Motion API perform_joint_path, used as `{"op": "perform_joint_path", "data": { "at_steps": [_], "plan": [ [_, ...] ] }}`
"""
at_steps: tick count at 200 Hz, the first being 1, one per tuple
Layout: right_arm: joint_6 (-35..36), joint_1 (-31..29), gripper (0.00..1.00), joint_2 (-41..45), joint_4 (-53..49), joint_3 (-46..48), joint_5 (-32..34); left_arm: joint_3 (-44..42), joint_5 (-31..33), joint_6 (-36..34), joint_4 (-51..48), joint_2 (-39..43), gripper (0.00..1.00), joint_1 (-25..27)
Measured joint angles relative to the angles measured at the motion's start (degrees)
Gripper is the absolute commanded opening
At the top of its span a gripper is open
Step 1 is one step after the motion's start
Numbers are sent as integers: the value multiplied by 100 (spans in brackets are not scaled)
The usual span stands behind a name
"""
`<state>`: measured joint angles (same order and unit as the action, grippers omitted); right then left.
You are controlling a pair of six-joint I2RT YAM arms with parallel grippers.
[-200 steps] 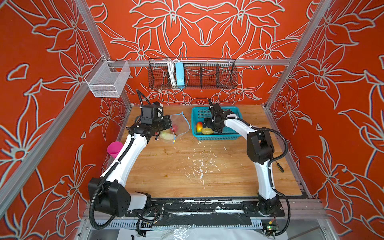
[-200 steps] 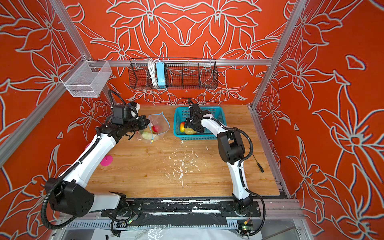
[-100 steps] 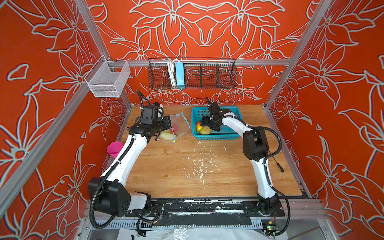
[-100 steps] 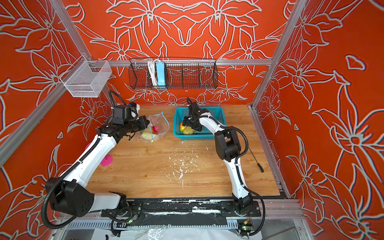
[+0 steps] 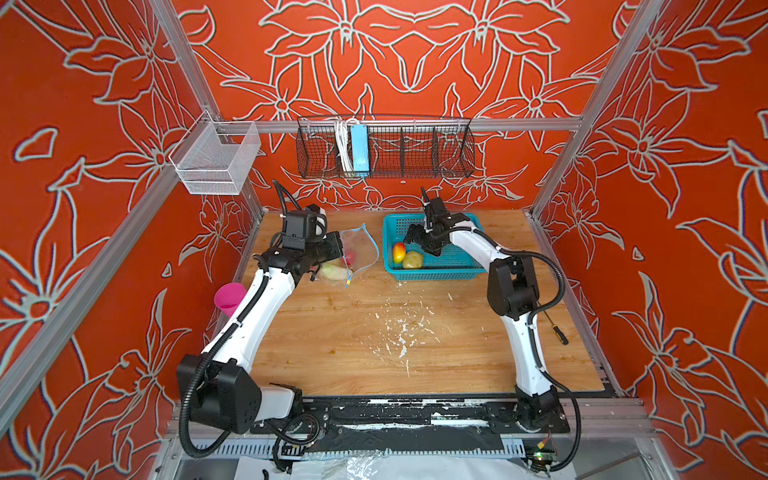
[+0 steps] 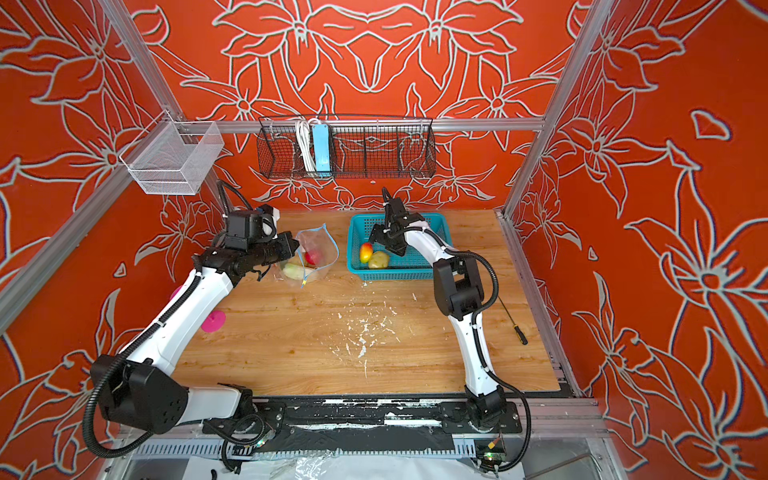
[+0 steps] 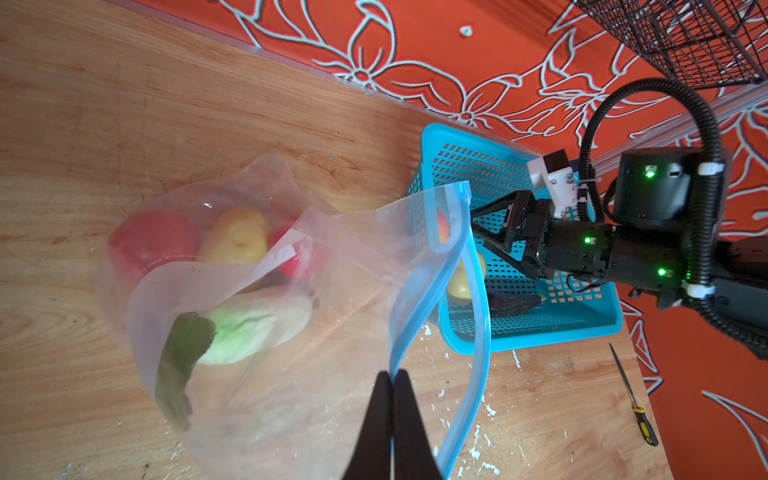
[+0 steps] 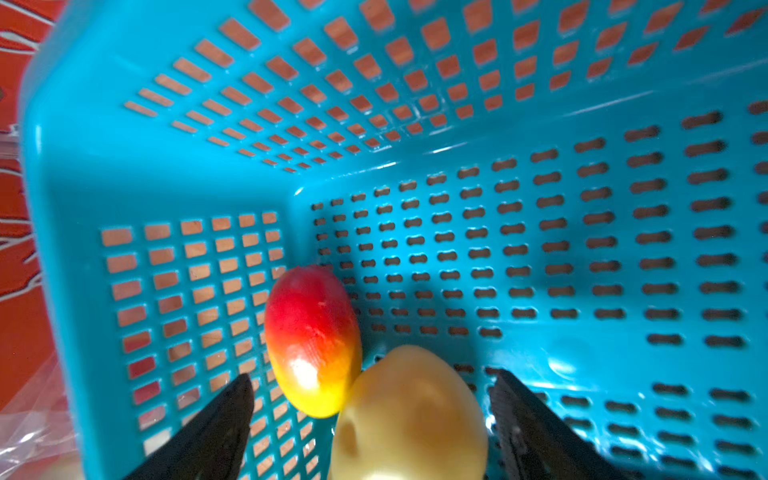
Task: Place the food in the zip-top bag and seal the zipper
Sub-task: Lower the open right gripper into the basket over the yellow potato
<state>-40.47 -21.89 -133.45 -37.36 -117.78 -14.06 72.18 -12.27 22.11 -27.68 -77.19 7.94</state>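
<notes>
Edging toward the back of the basket (image 5: 436,275), the right gripper (image 8: 372,376) hung wide open over a mango (image 8: 311,336) and potato (image 8: 411,415), while the left gripper (image 7: 392,376) clamped the blue zipper (image 7: 478,332) of the clear, part-filled bag (image 7: 291,386) alongside.

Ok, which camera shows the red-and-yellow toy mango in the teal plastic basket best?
The right wrist view: the mango shows large and unobstructed, against the yellow-tan potato lump. Both top views show it small in the teal basket. The left wrist view hides most of it behind the blue zipper strip of the clear zip-top bag.
</notes>
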Motion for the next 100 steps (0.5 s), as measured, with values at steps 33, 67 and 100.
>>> {"op": "perform_joint_path", "data": {
  "at_steps": [33,67,100],
  "plan": [
    [177,0,91,94,-354,11,175,0,68,-24,-7,0,0,0],
    [295,0,91,439,-529,575,297,0,208,-57,-7,0,0,0],
    [295,0,91,555,-549,870,234,0,203,-61,-7,-7,0,0]
  ]
}}
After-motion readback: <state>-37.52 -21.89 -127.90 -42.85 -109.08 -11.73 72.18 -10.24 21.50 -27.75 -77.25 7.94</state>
